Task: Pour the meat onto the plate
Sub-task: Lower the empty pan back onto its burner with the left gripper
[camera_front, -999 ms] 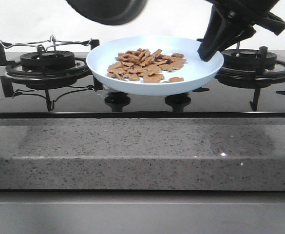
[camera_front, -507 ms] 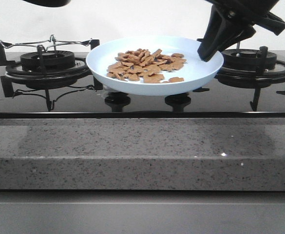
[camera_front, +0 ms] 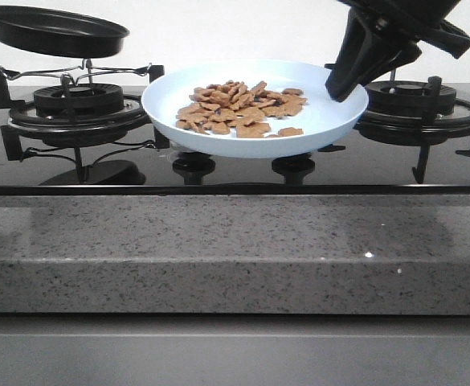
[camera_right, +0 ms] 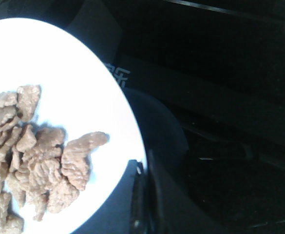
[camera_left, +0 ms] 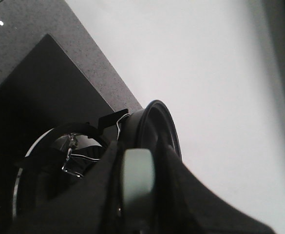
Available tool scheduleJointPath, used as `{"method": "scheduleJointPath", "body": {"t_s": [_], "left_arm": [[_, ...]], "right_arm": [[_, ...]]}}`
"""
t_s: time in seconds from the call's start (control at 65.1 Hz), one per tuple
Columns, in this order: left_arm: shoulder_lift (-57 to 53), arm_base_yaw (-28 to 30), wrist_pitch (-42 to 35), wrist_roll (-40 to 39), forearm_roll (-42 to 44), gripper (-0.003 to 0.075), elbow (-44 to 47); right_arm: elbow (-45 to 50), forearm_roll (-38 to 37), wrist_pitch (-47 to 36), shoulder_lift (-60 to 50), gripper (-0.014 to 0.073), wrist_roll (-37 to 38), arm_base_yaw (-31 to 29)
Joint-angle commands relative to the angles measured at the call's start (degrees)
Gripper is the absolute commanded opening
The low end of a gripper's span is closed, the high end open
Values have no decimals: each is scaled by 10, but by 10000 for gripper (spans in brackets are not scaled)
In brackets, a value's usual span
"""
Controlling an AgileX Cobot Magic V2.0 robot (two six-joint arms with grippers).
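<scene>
- On the far left of the front view, a black frying pan (camera_front: 54, 30) is held slightly tilted in the air above the left burner (camera_front: 78, 108), whose wire trivet (camera_front: 78, 71) lies directly beneath it
- From the left wrist view, the left gripper (camera_left: 137, 195) is clamped on the pan's handle, dark fingers (camera_left: 174, 195) on either side of a pale grey pad, with the pan's rim edge-on beyond them and a white wall behind
- At the middle of the glossy black stovetop (camera_front: 235, 173), the plate (camera_front: 331, 117) sits raised above the two control knobs (camera_front: 193, 166), between the two burners
- Heaped on the plate, the meat (camera_front: 241, 108) lies slightly toward its left half, orange-brown pieces overlapping, with one chunk apart near the front rim
- At the plate's right rim, the right gripper (camera_front: 349, 80) comes down from above; in the right wrist view its dark fingers (camera_right: 154, 195) pinch the rim, one over the inner surface and one beneath
- Farther right, the right burner (camera_front: 423, 104) stands partly behind that gripper
- Along the front runs a speckled grey stone counter edge (camera_front: 235, 249)
</scene>
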Motion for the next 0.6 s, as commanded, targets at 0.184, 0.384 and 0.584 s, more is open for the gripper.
{"method": "scheduleJointPath", "body": {"t_s": [0.184,0.384,0.584], "left_arm": [[28,0,36,-8,-52,-20,-34],[61,0,79,-8,-52,-20,-35],[74,-1,89,-7,-52,-20,-37]], "right_arm": [[-16,24,-19,-24,-69,-3,-1],[-16,24,-19,-24,-69,-3,-1],[-16,24,-19,-24,-69,-3,-1]]}}
